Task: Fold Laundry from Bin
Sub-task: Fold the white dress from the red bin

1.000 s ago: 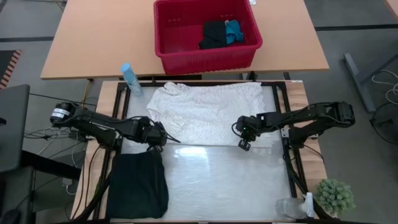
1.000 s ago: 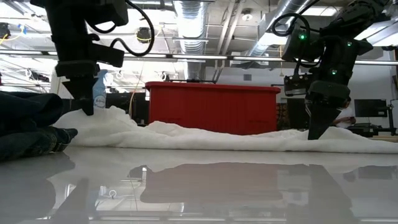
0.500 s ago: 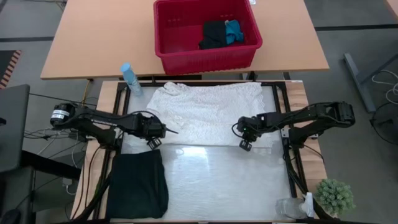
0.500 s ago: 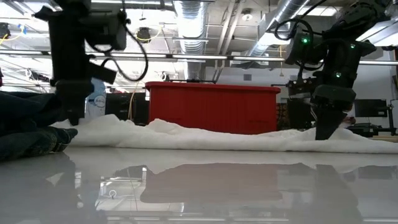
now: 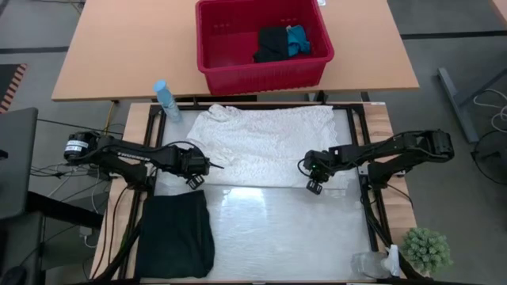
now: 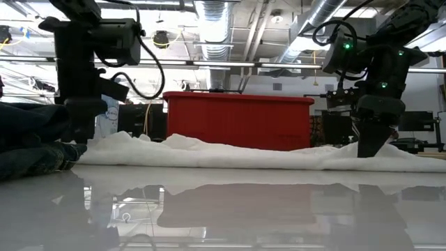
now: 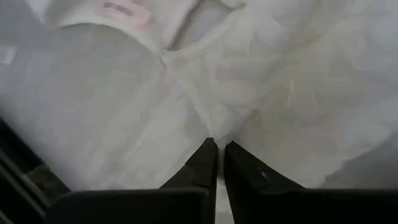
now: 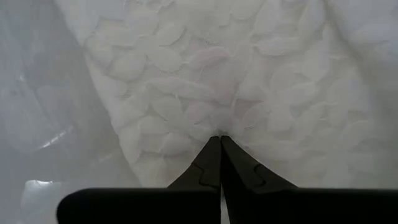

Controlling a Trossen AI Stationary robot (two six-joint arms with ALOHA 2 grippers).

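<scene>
White crinkled garment [image 5: 265,144] lies spread flat on the table. Left gripper [image 5: 192,179] hovers empty over its near-left hem; right gripper [image 5: 312,187] pinches its near-right hem, its fingers closed on cloth.

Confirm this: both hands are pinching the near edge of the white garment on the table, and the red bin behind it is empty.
Not quite. The red bin is not empty: the high view shows black and blue cloth inside. And only the right hand pinches the white garment's near edge.

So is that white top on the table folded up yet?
No, the white garment still lies spread flat; only the right gripper pinches its near edge.
</scene>
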